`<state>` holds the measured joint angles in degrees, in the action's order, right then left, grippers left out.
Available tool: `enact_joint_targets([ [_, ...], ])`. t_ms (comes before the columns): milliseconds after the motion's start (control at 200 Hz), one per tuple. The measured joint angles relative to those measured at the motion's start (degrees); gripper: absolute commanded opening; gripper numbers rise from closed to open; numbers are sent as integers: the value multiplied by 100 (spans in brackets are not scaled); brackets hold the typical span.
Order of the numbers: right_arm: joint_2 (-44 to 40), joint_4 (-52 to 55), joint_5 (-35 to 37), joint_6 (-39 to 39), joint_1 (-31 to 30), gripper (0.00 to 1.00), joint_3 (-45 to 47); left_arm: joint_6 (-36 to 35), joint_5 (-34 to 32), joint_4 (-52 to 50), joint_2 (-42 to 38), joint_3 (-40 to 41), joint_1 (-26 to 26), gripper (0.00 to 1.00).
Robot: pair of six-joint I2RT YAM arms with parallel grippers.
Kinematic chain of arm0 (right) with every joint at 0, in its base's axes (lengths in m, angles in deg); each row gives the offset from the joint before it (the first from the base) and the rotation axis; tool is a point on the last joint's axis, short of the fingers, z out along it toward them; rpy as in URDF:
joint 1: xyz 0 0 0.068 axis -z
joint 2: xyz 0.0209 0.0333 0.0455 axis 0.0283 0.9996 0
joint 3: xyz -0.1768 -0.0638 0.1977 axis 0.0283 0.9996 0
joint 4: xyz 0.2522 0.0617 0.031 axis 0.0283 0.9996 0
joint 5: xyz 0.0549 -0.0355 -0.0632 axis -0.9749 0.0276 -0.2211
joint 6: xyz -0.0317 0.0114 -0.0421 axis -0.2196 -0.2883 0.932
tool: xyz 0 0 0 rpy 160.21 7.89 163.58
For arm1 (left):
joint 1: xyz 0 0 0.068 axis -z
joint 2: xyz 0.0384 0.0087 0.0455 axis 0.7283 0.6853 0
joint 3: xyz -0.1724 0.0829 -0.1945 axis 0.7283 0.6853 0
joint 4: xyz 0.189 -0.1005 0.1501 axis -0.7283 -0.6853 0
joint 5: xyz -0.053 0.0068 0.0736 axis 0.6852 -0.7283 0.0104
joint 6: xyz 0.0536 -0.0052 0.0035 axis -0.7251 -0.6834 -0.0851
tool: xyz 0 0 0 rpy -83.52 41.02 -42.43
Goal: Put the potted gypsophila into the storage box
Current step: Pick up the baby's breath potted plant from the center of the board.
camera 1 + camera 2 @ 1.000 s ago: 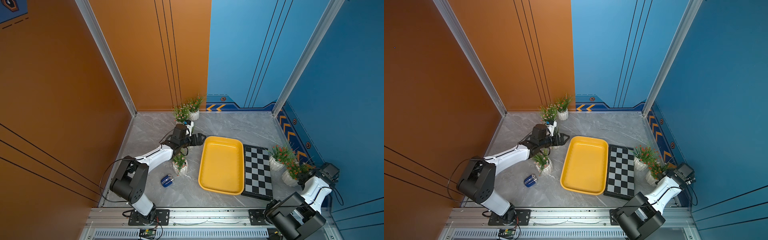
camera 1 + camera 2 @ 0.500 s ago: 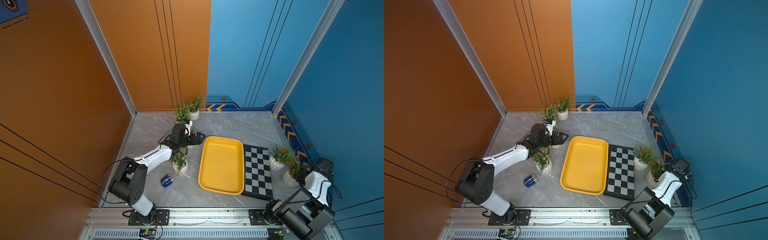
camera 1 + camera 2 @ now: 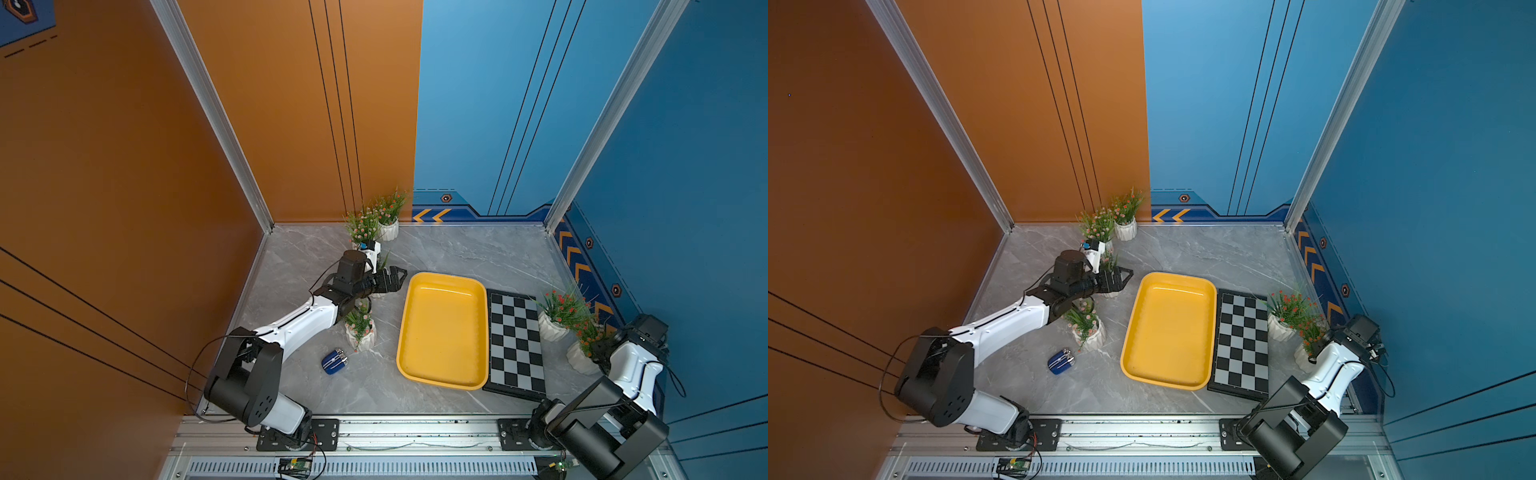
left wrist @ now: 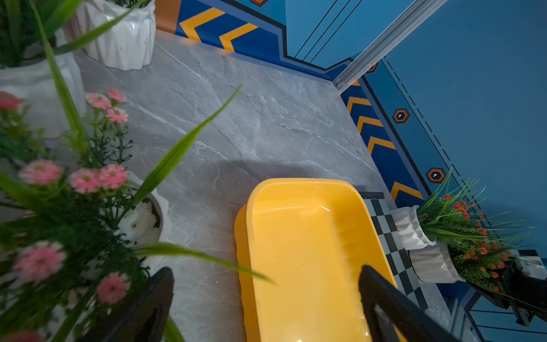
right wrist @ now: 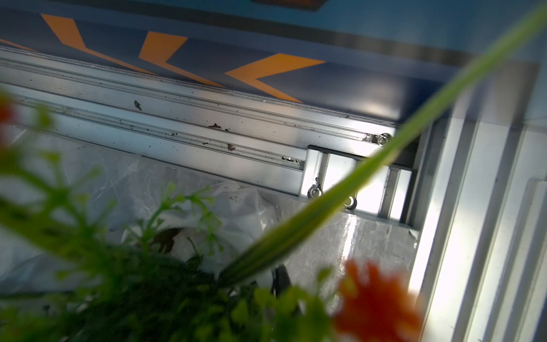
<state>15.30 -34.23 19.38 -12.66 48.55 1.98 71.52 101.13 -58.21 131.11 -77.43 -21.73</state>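
Orange and blue walls close in a grey marble tabletop (image 3: 457, 249). On it the yellow storage box (image 3: 442, 332) lies empty, touching the chequered board (image 3: 515, 340).

The change is on the right. Over the last second the right gripper (image 3: 601, 345) has brought its jaws together, deep in the foliage of the near red-flowered potted gypsophila (image 3: 581, 358), and the arm has shifted its elbow at that same spot. In the right wrist view, green stems and an orange-red bloom crowd the lens. We cannot tell whether the jaws are clamped on the stems or have only met among the leaves.

That pot stands on the table by the right wall, just beside a second red-flowered pot (image 3: 550, 330). The board lies between it and the box.

The left gripper (image 3: 392, 277) has barely moved. It hangs with jaws apart near the box's far left corner, over a pink-flowered pot (image 4: 161, 207), and holds nothing.

We judge that the grasp is only now being made and that no plant has yet reached the box. The next move is to lift the pot and carry it across the board. If only thin stems are pinched, the pot may swing or slip free.
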Motion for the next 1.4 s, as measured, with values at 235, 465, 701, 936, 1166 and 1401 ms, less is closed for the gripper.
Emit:
enact_joint_targets([
  [235,-544,470,162,-35,-24,0,-249,-208,-385,-304,-944,118,92,98],
  [465,-1003,970,439,-28,-26,0,-1097,-343,-743,-579,-1779,385,262,98],
  [701,-1340,1633,247,160,-26,0,-2100,-625,-1252,-1104,-2312,387,669,98],
  [936,-1587,1751,-809,278,-1298,0,-2916,-787,-1718,-1602,-2785,396,986,98],
  [1166,-1311,1725,-352,262,-4422,0,-3051,-778,-2424,-2068,-3532,861,1449,98],
  [1401,-149,835,505,308,-6889,0,-2929,-387,-3001,-2262,-4048,1709,1541,98],
])
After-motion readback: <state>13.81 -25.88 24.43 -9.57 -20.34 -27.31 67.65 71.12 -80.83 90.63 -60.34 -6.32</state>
